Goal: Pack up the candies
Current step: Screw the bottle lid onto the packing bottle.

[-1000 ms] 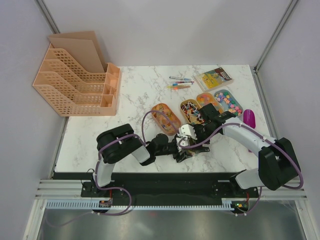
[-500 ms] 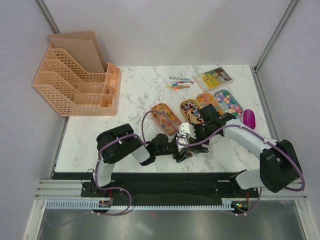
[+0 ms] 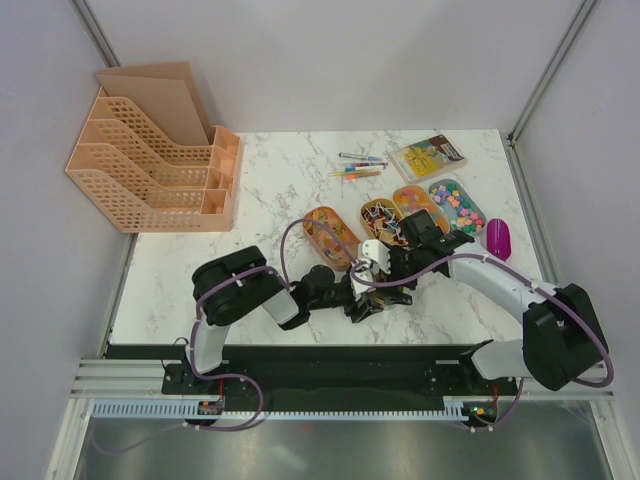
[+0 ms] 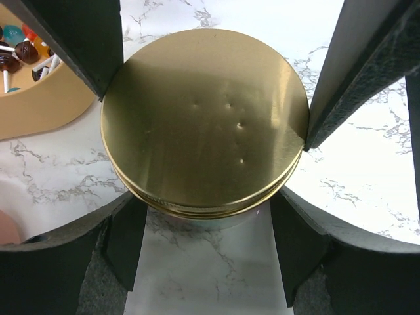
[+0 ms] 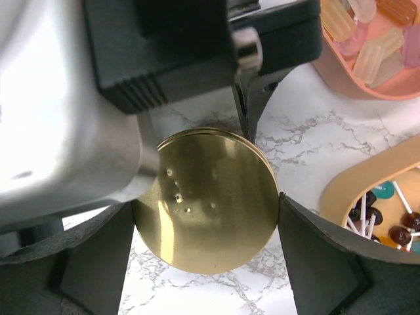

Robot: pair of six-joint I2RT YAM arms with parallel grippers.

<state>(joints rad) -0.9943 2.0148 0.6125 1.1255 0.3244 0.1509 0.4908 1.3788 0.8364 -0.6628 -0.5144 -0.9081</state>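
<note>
Left gripper clamped wide on the body of a jar with a gold screw lid on the marble table, fingers pressed to both sides below the rim. Right gripper spread wide about the same lid, pads just beside its edge, contact unclear. Candies lying in four oval trays just behind the jar, beside a purple scoop.

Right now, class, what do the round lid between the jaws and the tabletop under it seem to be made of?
Round lid: probably metal, a brushed gold sheen with small dents and a threaded-looking rim. Tabletop: marble-look surface, white with grey veins and smooth; whether it is real stone or a printed laminate cannot be told.
</note>
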